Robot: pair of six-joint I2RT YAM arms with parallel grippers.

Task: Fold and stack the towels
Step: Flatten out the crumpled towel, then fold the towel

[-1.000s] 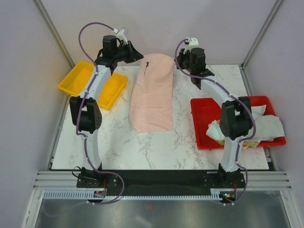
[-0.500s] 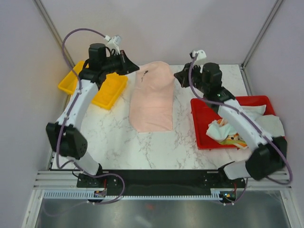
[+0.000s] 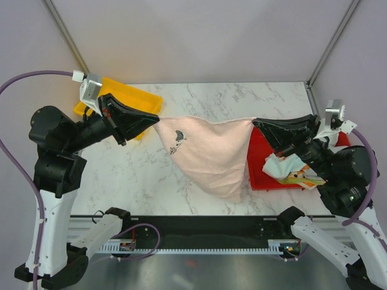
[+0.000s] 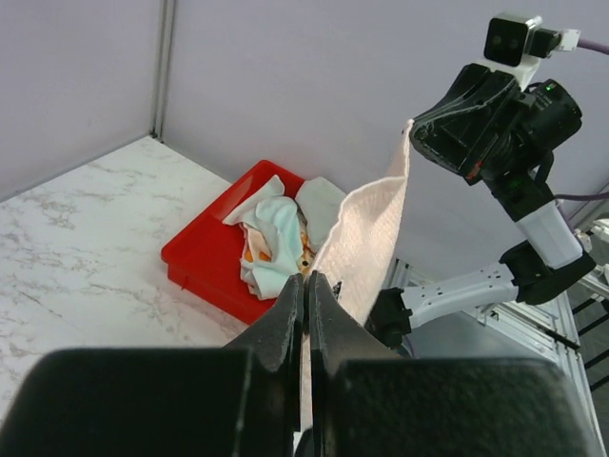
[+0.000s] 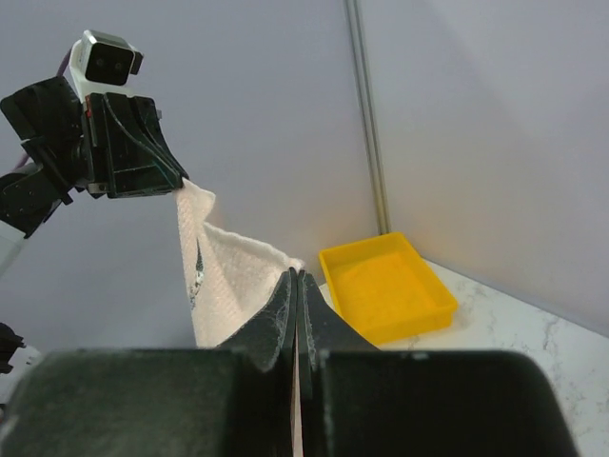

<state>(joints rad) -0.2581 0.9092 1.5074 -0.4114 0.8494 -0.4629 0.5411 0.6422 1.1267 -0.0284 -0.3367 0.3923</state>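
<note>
Pink towel hung in the air by two corners over the marble table.
The left gripper is clamped on its left corner and the right gripper on its right, with the cloth sagging between. Other towels lie heaped in the red tray at right, and a yellow tray sits far left.

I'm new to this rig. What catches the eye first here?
A pale pink towel hangs stretched between the left hand and right hand, each shut on a top corner. A red tray at right holds crumpled towels; a yellow tray sits far left.
</note>
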